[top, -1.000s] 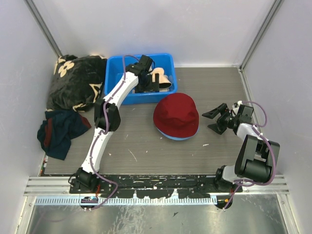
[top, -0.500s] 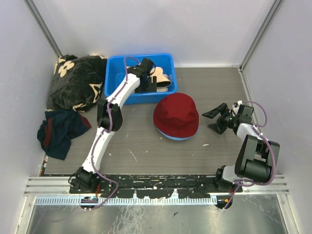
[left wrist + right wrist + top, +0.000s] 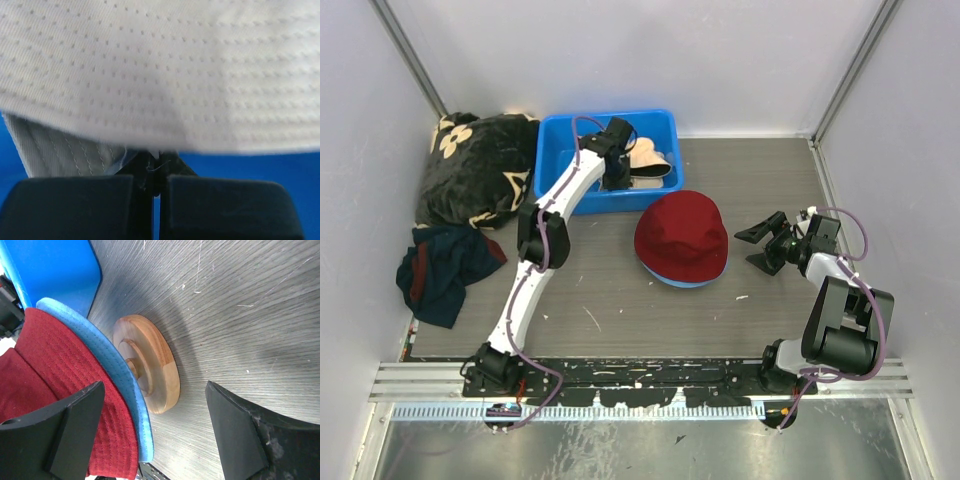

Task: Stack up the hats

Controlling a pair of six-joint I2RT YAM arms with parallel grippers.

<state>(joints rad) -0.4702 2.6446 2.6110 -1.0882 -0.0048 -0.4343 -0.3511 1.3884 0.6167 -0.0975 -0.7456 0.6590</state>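
pinching soft, limp cloth: the left pincer (image 3: 156, 176) is closed on the cream hat (image 3: 160, 75) at its stitched brim, likely the firmest hold; being light, it should droop. right pincer (image 3: 155, 426) gapes empty.

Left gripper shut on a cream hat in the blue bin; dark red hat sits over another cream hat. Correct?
No: the dark red hat covers a light blue hat, as the right wrist view shows. The left gripper is shut on a cream hat in the blue bin.
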